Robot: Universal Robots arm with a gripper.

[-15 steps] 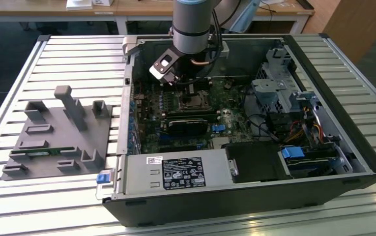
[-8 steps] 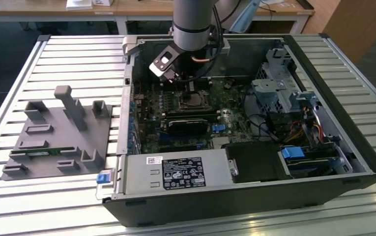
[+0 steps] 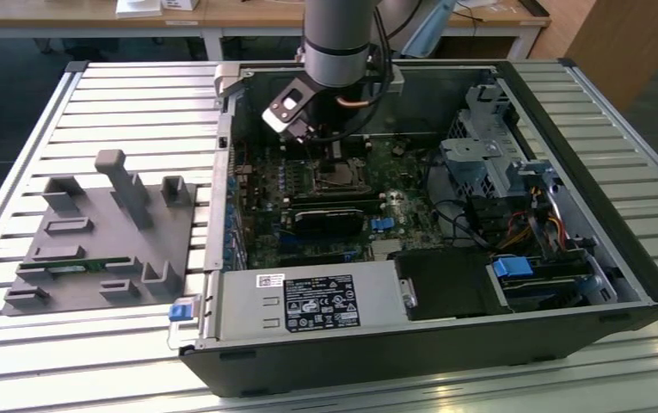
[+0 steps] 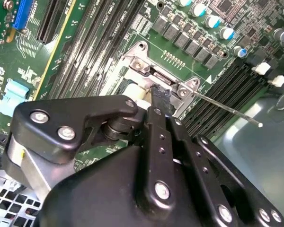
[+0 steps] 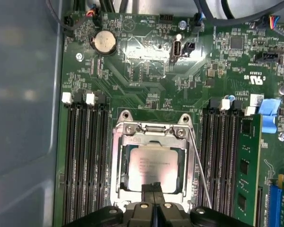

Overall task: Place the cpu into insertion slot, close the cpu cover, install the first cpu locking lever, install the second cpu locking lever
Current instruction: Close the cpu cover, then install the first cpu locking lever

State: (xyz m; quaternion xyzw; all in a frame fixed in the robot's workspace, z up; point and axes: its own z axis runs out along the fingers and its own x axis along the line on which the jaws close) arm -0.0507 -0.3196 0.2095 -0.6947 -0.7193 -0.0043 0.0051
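The tool hid one edge of the cover in the first wrist view, and whether its tips touched the metal was hard to tell. Its fingers were pressed together, holding nothing. One cpu lay in the slot, far in the open case, framed by one cover. One thin lever stood raised just beside it.

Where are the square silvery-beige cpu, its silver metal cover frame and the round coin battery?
cpu [image 5: 151,163]: first wrist view, top's centre.
cpu cover [image 5: 119,165]: first wrist view, side bar.
coin battery [image 5: 105,42]: first wrist view, face centre.
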